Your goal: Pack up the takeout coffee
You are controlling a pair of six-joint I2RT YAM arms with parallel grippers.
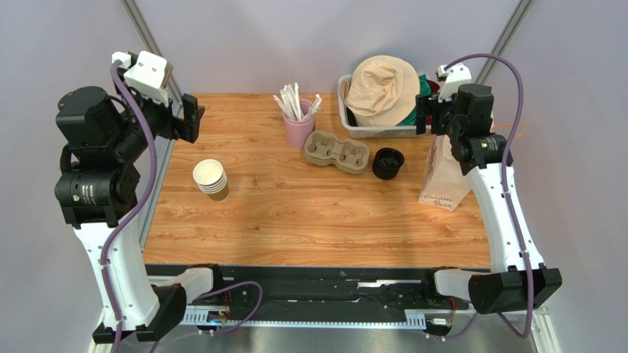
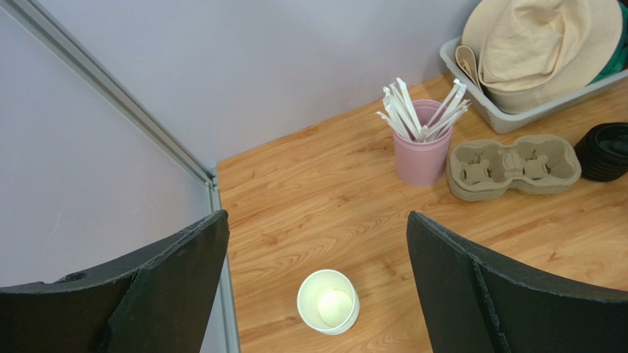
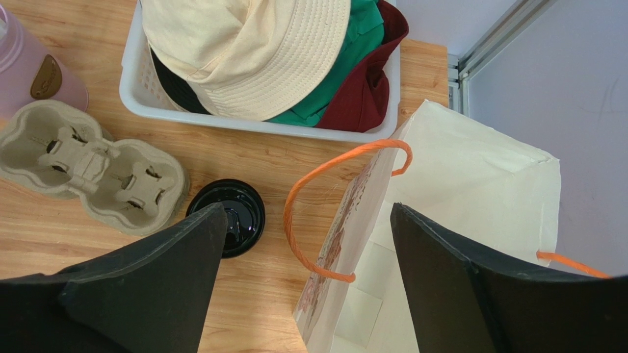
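Wood tabletop (image 1: 295, 213) logged: left gripper (image 2: 317, 220) and right gripper (image 3: 308, 209) are held wide open, empty; no lidded cup is seen, so a reach to the cup stack (image 1: 210, 179) is judged due next.

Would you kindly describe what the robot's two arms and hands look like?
Both the left arm and right arm have white, smooth-shelled links joined by bulky black cylindrical joints. A purple cable loops along each one. The left hand and right hand each have two broad, matte black fingers.
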